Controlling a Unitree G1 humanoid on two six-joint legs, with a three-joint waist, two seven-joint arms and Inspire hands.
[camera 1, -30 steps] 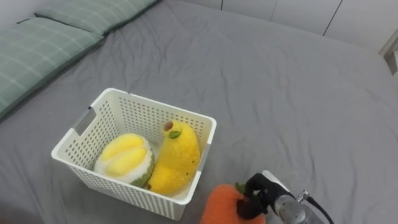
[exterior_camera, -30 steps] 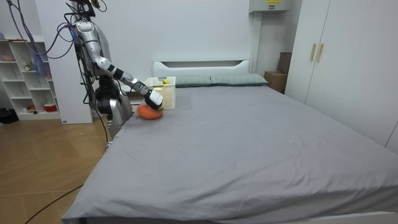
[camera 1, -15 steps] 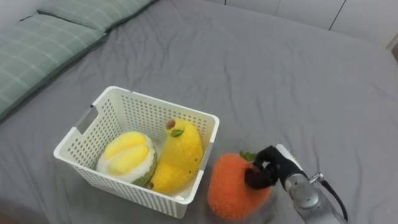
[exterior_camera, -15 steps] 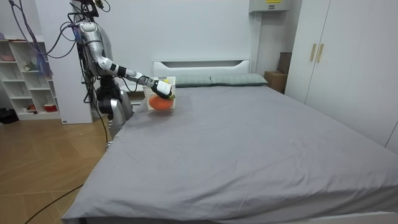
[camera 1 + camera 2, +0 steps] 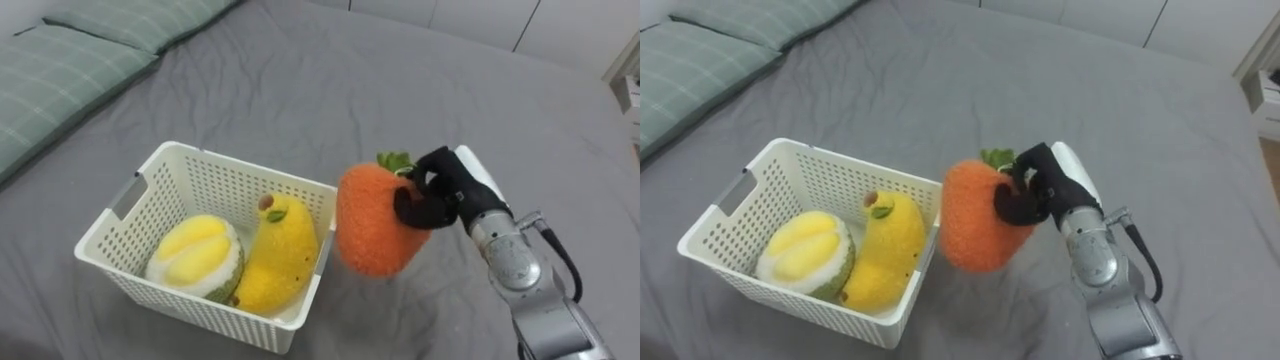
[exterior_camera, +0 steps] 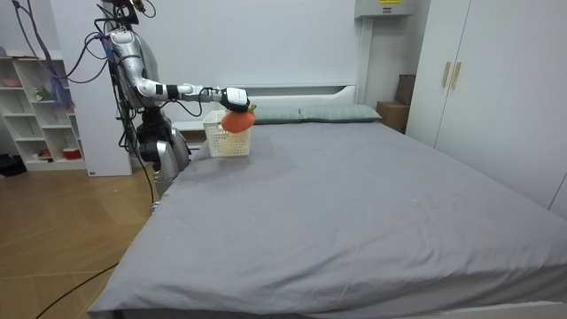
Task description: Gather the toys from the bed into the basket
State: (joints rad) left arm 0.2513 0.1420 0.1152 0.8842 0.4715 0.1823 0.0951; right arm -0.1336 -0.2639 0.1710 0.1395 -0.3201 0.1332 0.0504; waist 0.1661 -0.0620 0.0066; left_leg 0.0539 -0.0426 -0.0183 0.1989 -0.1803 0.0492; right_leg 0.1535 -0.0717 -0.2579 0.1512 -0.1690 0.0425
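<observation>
Orange plush [image 5: 373, 222] in right hand [image 5: 447, 188] hangs beside toy-filled basket [image 5: 250, 170].

Durian plush [image 5: 195, 258], yellow plush [image 5: 278, 250] crowd basket [image 5: 232, 184] front; back free.

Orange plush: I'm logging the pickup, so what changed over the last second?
The right hand, shut on the orange plush, lifted it off the bed and carried it up beside the basket's right side. The basket, the yellow plush and the durian plush inside stayed put.
</observation>
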